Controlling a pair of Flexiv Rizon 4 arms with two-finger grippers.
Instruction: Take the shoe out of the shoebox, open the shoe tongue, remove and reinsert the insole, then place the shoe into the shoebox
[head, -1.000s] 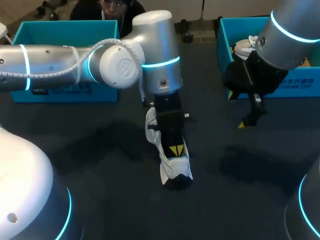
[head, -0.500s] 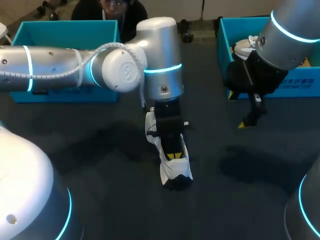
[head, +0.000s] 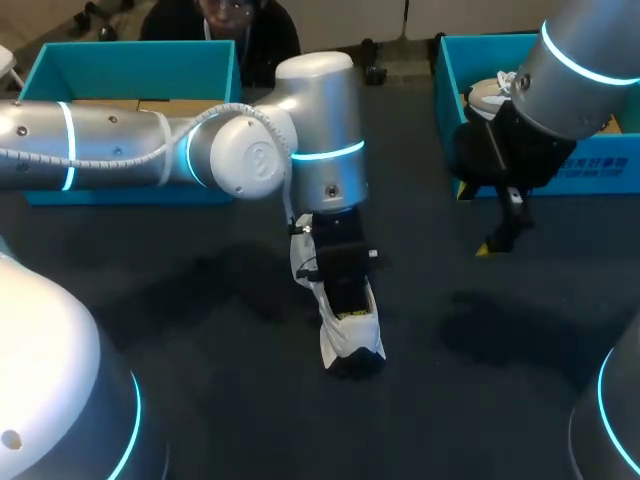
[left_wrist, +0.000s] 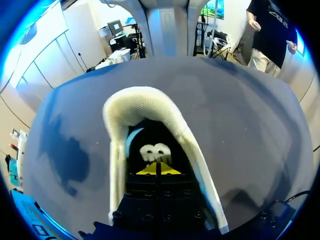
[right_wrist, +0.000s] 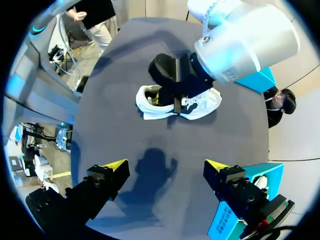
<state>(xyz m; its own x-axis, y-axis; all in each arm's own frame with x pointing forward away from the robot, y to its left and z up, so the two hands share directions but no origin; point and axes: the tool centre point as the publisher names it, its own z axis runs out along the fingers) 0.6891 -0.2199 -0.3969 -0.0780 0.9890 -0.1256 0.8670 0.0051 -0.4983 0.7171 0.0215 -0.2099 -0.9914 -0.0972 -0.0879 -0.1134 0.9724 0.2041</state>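
Shoe (head: 350, 340): white, near the middle of the surface (head: 200, 330).
Left hand (left_wrist: 156, 170): clenched on nothing visible, inside the shoe's opening.
Right hand (right_wrist: 165, 167): released, spread wide, above the surface's right side.

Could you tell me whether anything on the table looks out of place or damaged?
Nothing stands out: the white mesh shoe sits upright on the dark table, with the shut left end effector dipped into its opening.
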